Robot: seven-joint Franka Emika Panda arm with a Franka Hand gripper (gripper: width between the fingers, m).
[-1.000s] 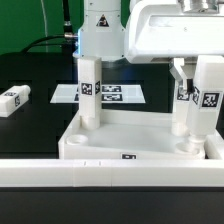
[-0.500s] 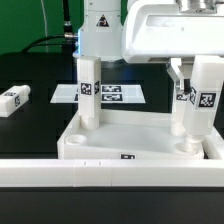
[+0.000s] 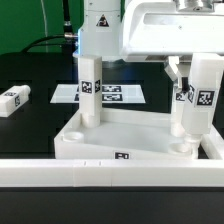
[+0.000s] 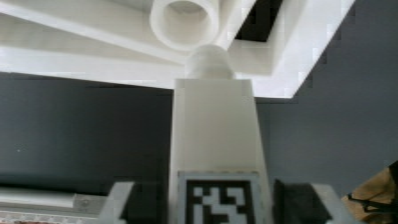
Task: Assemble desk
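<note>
Pincer (image 4: 214, 203), largely cropped, apparently clamps one leg (image 4: 217, 125).

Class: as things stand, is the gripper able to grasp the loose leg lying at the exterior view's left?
Probably not yet: the gripper is shut on another leg. Once that is released, the loose leg lies in the open, nothing over it.

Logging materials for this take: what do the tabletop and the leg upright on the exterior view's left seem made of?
Tabletop: probably hard white plastic, smooth, faintly glossy; its moulded rim and round sockets suggest so. Leg: likely the same plastic, smooth white faces; its black-and-white tag looks like a printed sticker, uncertain.
</note>
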